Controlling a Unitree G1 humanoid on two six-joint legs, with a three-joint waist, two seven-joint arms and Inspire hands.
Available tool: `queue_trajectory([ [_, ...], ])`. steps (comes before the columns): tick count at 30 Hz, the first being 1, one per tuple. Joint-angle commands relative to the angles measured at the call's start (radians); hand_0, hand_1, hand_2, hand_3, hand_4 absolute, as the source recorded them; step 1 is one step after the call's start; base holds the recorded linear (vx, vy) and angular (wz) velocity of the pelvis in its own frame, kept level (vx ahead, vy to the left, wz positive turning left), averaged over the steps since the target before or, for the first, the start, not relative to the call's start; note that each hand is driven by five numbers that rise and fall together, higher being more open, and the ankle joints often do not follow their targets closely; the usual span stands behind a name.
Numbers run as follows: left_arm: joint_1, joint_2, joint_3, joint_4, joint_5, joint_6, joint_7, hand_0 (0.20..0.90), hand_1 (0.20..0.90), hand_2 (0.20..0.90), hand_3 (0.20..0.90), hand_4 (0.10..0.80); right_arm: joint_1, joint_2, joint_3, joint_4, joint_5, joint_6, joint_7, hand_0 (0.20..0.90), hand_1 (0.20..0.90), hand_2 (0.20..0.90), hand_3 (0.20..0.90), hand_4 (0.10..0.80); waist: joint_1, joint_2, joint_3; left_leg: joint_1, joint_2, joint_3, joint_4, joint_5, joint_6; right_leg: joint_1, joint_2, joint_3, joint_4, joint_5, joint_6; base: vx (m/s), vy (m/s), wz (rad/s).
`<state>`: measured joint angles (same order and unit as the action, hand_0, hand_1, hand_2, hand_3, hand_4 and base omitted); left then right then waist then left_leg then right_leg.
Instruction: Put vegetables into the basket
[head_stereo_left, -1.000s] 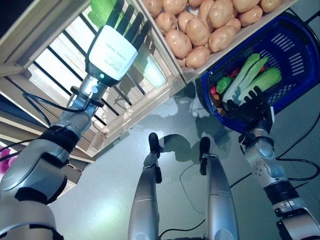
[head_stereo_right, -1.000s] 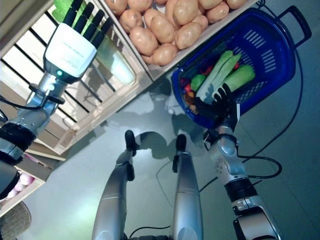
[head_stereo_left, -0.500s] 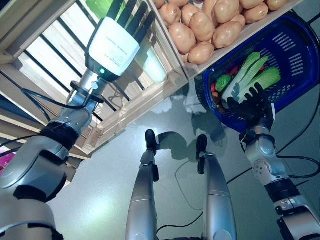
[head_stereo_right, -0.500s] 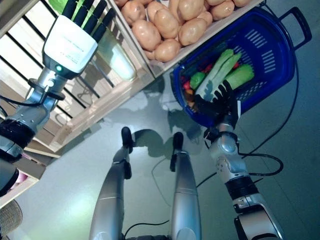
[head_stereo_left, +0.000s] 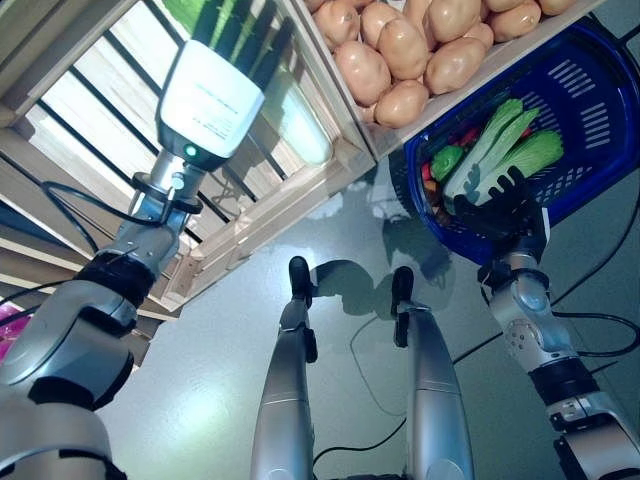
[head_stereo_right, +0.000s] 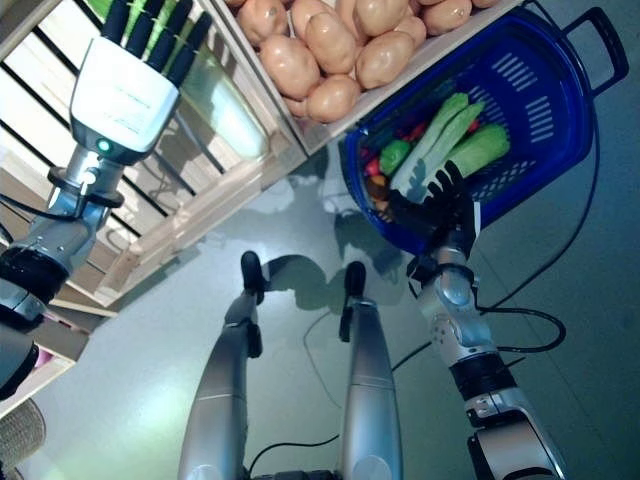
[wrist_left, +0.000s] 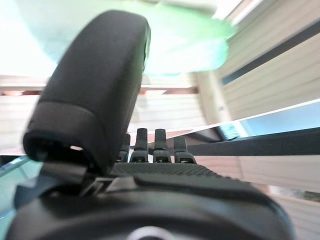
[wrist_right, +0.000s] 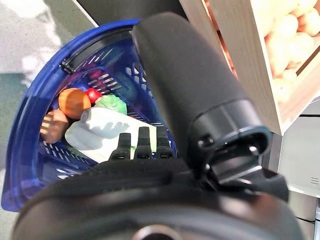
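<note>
My left hand (head_stereo_left: 210, 95) is raised against the wooden stand with its fingers straight. The fingertips reach a green leafy vegetable (head_stereo_left: 190, 12) at the top of the view. In the left wrist view the hand (wrist_left: 150, 192) is open and the green vegetable (wrist_left: 185, 45) lies just past its thumb. The blue basket (head_stereo_left: 590, 100) stands on the floor at the right. It holds long pale-green leafy vegetables (head_stereo_left: 500, 140), a small green one (head_stereo_left: 447, 162) and an orange round one (wrist_right: 74, 102). My right hand (head_stereo_left: 497, 207) is open just above the basket's near rim.
The slatted wooden stand (head_stereo_left: 330, 170) runs from the left across the top, and its corner crate overhangs the basket's far side. Grey floor (head_stereo_left: 220, 340) lies between the stand and the basket.
My left hand has moved slightly left toward the green vegetable. The right hand and the basket have not moved.
</note>
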<state>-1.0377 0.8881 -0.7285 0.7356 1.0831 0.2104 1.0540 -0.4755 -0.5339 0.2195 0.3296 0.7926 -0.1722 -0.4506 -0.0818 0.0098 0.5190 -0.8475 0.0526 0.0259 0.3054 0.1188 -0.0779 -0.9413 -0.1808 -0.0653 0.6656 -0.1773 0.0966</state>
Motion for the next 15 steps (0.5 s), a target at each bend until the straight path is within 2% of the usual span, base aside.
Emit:
queue_trajectory([
  [1,-0.014,0.088,0.147,-0.033,-0.072,0.076,0.088,0.9,0.9,0.9,0.9,0.8,0.024,-0.032,-0.075,-0.112,-0.018,-0.093,0.008,0.9,0.9,0.9,0.9,0.8,0.019,0.004,0.001,-0.014,-0.045,0.046,0.097,-0.103,0.065,0.074,0.061,-0.055,-0.194,0.143,-0.066,0.0,0.0,0.0],
  [9,0.059,0.088,0.192,-0.047,-0.09,0.087,0.074,0.9,0.9,0.9,0.9,0.8,0.037,-0.032,-0.089,-0.123,-0.018,-0.095,0.013,0.9,0.9,0.9,0.9,0.8,0.026,0.008,0.001,-0.009,-0.05,0.044,0.094,-0.103,0.066,0.078,0.055,-0.063,-0.194,0.142,-0.064,0.0,0.0,0.0],
  [12,0.081,0.088,0.211,-0.044,-0.106,0.076,0.107,0.9,0.9,0.9,0.9,0.8,0.049,-0.033,-0.09,-0.128,-0.014,-0.099,0.014,0.9,0.9,0.9,0.9,0.8,0.028,0.008,0.001,-0.009,-0.05,0.044,0.093,-0.102,0.067,0.079,0.053,-0.065,-0.197,0.143,-0.063,0.0,0.0,0.0],
  [15,0.098,0.088,0.203,-0.055,-0.087,0.072,0.079,0.9,0.9,0.9,0.9,0.8,0.055,-0.034,-0.094,-0.129,-0.013,-0.098,0.022,0.9,0.9,0.9,0.9,0.8,0.027,0.011,0.001,-0.004,-0.05,0.045,0.084,-0.095,0.065,0.084,0.049,-0.067,-0.209,0.152,-0.06,0.0,0.0,0.0],
])
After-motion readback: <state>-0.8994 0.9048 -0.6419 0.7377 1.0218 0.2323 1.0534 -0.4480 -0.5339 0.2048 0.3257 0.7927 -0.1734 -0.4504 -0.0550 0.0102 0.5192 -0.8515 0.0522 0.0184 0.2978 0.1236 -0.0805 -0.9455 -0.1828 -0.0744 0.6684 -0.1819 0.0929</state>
